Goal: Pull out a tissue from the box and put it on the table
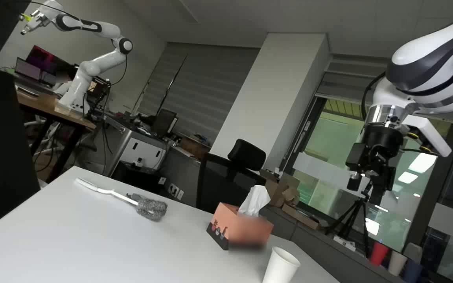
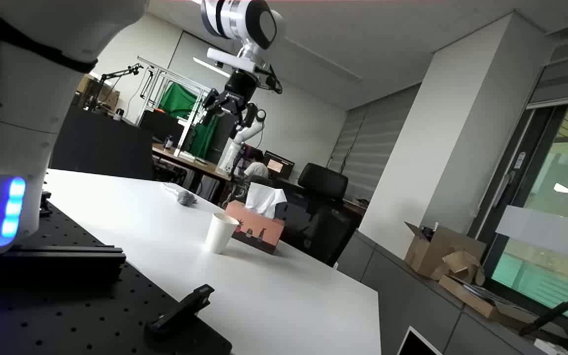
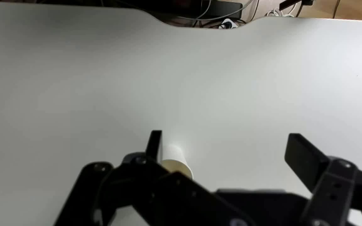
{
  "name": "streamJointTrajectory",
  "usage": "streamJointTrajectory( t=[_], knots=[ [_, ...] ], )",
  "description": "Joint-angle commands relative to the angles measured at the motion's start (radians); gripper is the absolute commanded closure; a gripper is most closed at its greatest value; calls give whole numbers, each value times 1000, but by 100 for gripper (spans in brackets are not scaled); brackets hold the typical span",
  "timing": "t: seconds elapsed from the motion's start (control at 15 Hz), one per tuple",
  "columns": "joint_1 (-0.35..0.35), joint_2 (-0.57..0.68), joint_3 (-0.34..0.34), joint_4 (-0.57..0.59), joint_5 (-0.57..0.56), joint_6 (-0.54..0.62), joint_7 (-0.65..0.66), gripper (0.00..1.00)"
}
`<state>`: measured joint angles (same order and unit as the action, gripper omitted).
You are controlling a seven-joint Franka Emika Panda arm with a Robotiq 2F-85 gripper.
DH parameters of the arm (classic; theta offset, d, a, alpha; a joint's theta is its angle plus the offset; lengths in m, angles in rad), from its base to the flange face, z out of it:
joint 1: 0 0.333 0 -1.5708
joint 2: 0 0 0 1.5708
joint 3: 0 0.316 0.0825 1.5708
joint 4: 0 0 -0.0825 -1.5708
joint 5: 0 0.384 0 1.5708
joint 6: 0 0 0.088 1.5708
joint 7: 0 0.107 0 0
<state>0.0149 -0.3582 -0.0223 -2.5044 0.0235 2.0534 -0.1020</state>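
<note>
Tissue (image 1: pixel 255 200) crumpled, jutting from rectangular box (image 1: pixel 241 228).

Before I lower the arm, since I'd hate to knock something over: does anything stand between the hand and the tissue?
In both exterior views, nothing visible stands between the hand, high over the table, and the tissue poking from the box. The white cup stands near the box, though, so a low sweep might catch it.

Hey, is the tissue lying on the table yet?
No, an exterior view shows the tissue poking up out of the top of the box, which stands on the table.
</note>
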Motion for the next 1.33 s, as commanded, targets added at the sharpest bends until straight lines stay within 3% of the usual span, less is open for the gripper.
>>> streamJointTrajectory(
  t=[0.0, 0.87, 1.27],
  knots=[
    [-1, 0, 1, 2, 0, -1, 0, 0],
    [-1, 0, 1, 2, 0, 2, 0, 0],
    [-13, 173, -5, 167, -35, 65, -32, 0]
  ],
)
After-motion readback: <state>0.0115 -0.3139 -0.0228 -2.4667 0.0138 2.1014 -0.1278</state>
